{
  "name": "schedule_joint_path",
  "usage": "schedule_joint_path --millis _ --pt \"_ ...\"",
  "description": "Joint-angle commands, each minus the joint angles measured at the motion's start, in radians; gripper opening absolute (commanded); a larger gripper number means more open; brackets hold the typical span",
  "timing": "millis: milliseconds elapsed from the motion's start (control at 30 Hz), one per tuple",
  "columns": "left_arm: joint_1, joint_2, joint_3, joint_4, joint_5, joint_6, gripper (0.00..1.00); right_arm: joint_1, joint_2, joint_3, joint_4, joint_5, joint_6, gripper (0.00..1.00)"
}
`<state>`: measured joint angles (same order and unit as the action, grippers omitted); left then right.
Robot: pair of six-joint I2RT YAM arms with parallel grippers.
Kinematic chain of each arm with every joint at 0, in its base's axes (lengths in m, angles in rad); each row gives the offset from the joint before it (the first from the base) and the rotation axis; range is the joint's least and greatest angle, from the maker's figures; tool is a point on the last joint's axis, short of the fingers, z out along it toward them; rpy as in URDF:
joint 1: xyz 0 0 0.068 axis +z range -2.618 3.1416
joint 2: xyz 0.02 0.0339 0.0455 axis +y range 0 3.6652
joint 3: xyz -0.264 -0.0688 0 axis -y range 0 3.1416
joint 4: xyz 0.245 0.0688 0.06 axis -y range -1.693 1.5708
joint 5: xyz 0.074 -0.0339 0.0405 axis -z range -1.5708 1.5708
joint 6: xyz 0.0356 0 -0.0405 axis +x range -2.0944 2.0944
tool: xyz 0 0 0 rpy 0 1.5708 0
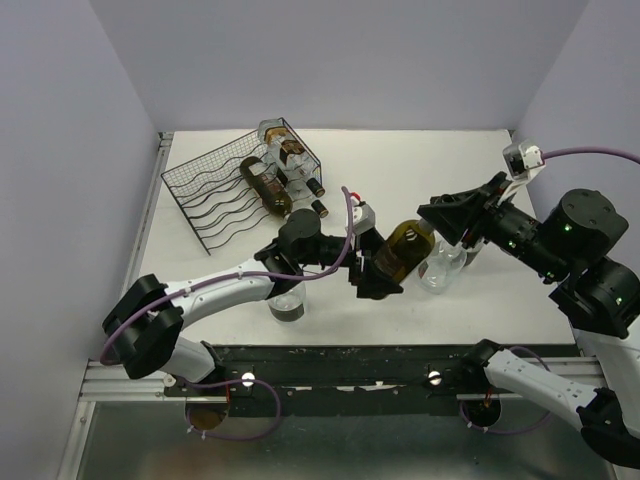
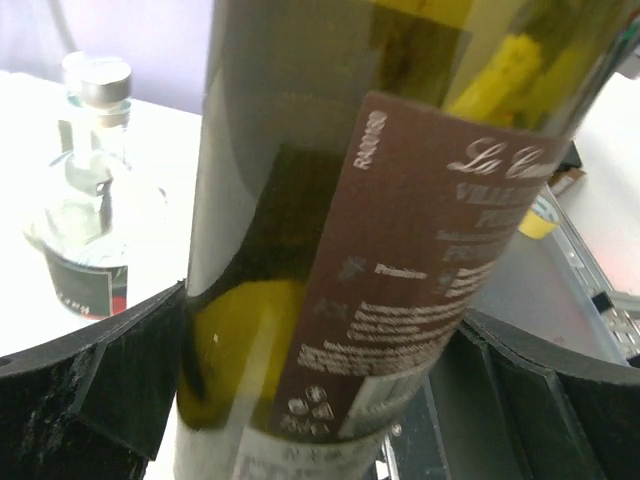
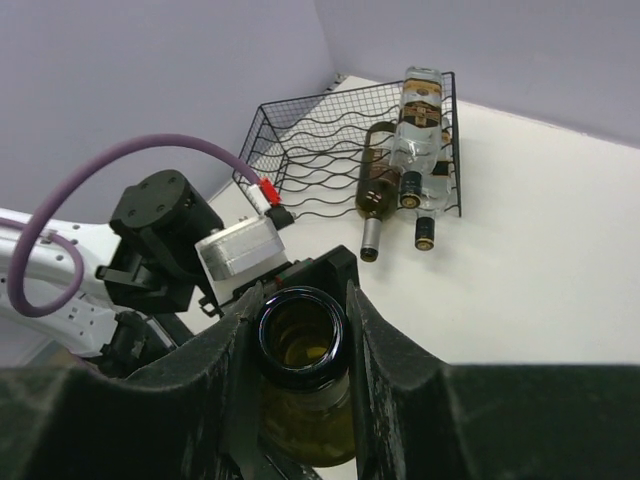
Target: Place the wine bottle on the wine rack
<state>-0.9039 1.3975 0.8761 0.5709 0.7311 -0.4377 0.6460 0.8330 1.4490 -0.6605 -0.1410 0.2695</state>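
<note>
The wine bottle (image 1: pixel 408 248) hangs tilted above the table's middle, well apart from the rack (image 1: pixel 215 190) at the far left corner. The right gripper (image 1: pixel 447 222) is clenched on its neck: in the right wrist view both fingers (image 3: pixel 385 345) press against the dark glass just below the open mouth. The left gripper (image 1: pixel 378 275) is spread wide around the body, with one finger (image 2: pixel 110 390) on either side of the brown label. They seem to brush the glass, though the close view does not show whether they bear on it. From above, the neck is hidden under the right gripper and the base behind the left one. The left wrist view cuts off both ends of the bottle. Other bottles (image 1: pixel 268 185) lie on the rack's right end. A clear bottle (image 1: pixel 440 268) stands on the table just beside the held one.
</note>
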Motion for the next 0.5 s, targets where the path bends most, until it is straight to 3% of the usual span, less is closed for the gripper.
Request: schedule_joint_path --millis 0,100,233,300,400,433,467 --pt "-0.003 0.061 0.011 0.145 0.119 0.025 0.99 0.009 -0.025 0.070 0.183 -0.117 0.112 0.01" --pt "-0.003 0.049 -0.011 0.190 0.159 0.071 0.99 0.009 -0.034 0.076 0.174 -0.120 0.112 0.01" --pt "-0.001 0.026 0.024 0.058 0.148 0.168 0.96 0.009 -0.041 0.073 0.168 -0.109 0.111 0.01" --pt "-0.003 0.014 0.032 0.017 0.116 0.189 0.79 0.007 -0.044 0.068 0.167 -0.103 0.111 0.01" --pt "-0.003 -0.012 0.041 -0.041 0.117 0.255 0.44 0.009 -0.041 0.073 0.153 -0.100 0.108 0.01" --pt "-0.004 -0.018 0.043 -0.063 0.117 0.278 0.28 0.009 -0.040 0.076 0.147 -0.104 0.105 0.01" --pt "-0.004 -0.025 0.047 -0.089 0.108 0.301 0.00 0.009 -0.038 0.077 0.142 -0.112 0.102 0.01"
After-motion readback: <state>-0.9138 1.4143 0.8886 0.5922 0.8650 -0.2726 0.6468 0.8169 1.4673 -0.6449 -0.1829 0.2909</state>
